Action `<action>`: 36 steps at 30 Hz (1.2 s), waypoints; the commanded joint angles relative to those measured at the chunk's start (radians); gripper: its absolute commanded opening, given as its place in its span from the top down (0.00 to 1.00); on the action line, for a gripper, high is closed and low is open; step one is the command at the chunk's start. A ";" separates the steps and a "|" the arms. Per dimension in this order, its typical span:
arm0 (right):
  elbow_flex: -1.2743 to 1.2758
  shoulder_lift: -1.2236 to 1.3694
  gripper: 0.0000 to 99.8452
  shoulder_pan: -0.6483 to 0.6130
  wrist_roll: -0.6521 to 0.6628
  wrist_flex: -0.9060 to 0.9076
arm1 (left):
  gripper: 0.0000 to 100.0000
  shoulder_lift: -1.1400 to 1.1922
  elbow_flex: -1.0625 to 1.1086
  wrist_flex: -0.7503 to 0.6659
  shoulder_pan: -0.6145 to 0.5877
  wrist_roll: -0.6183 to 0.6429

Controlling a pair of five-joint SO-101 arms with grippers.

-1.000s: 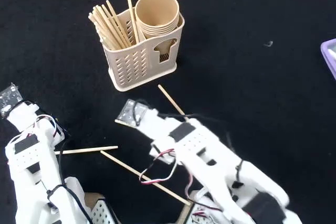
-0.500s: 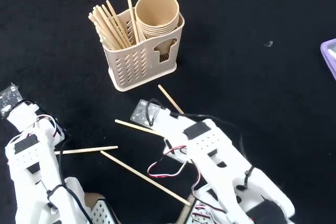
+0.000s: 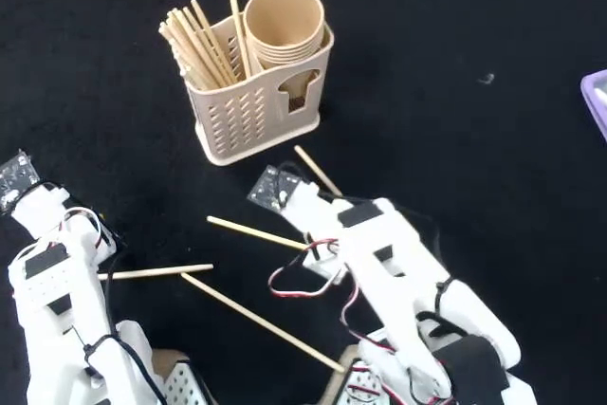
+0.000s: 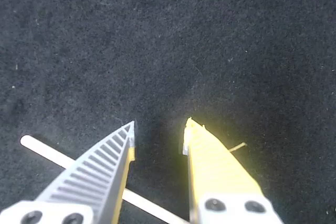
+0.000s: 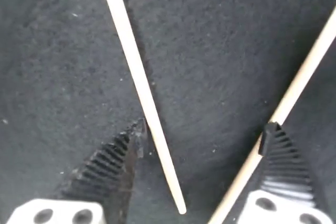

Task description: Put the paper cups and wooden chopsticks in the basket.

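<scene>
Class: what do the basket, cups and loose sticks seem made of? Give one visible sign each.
Basket: probably plastic, smooth beige, moulded slots.
Cups: likely paper, matte tan, thin stacked rims.
Sticks: apparently bare wood, pale, matte, thin straight rods.

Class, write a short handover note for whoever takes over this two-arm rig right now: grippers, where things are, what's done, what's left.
The left gripper is open and empty, low over the table, a chopstick under one finger.
The right gripper is open, a loose chopstick lying between its jaws, ungripped.
Done: paper cups stacked in the basket, chopstick bundle in its other compartment.
Left: four loose chopsticks on the table.
</scene>
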 commanded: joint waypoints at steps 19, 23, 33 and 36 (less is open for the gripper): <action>-0.082 0.110 0.65 -0.020 0.038 -0.014 | 0.84 -0.018 -0.005 -0.018 -0.005 0.008; -0.130 0.171 0.78 0.006 0.038 -0.014 | 0.84 -0.018 -0.005 -0.018 -0.005 0.008; -0.076 0.058 0.99 -0.005 0.038 -0.012 | 0.84 -0.018 -0.005 -0.018 -0.005 0.008; -0.028 -0.025 0.99 -0.032 0.038 -0.012 | 0.84 -0.018 -0.005 -0.018 -0.005 0.008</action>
